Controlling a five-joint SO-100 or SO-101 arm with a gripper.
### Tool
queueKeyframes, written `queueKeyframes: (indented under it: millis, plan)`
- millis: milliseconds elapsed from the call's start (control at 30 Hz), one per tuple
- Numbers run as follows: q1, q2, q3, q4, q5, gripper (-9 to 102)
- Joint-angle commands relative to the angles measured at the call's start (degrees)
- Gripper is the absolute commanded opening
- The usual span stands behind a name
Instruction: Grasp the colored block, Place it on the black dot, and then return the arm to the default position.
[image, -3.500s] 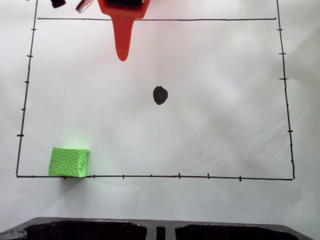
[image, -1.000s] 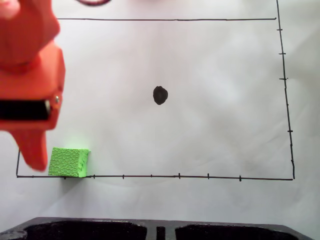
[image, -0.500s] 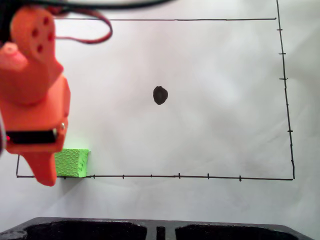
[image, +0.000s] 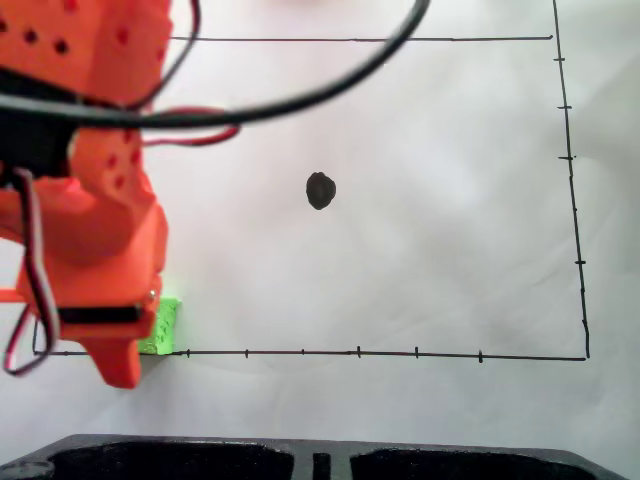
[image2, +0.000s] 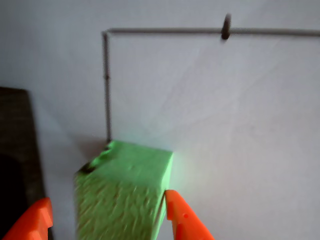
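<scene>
The green block (image: 166, 326) lies in the lower left corner of the drawn frame, mostly covered by my orange arm (image: 95, 215) in the fixed view. In the wrist view the green block (image2: 125, 192) stands between my two orange fingertips (image2: 184, 220). My gripper (image2: 107, 200) is open and straddles it, with a visible gap on the left side. In the fixed view the gripper (image: 130, 352) points down over the block. The black dot (image: 320, 190) sits in the middle of the paper, well to the right of the block.
White paper with a thin black border (image: 400, 353) and tick marks covers the table. A black tray (image: 320, 460) runs along the bottom edge in the fixed view; the tray (image2: 15, 165) shows dark at the left in the wrist view. Black and red cables (image: 300, 95) arc over the paper.
The arm has come forward and down from the top of the paper to the lower left corner. It now covers most of the block, and its fingers stand on either side of it.
</scene>
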Motion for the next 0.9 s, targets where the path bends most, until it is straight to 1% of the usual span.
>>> queueKeyframes:
  millis: [0,133,267,467,533,700,867]
  plan:
    - [-0.2,0.4,-2.6,-0.9,0.2,30]
    - [0.0,0.1,-2.8,-0.8,0.3,30]
    - [0.2,-0.2,-2.8,-1.2,-0.2,26]
    - [0.4,-0.3,-2.7,-1.1,0.3,15]
    - [0.4,-0.1,-2.7,-1.0,0.4,9]
    - [0.4,3.3,-1.8,1.5,1.0,7]
    - [-0.7,12.3,2.0,4.9,2.4,7]
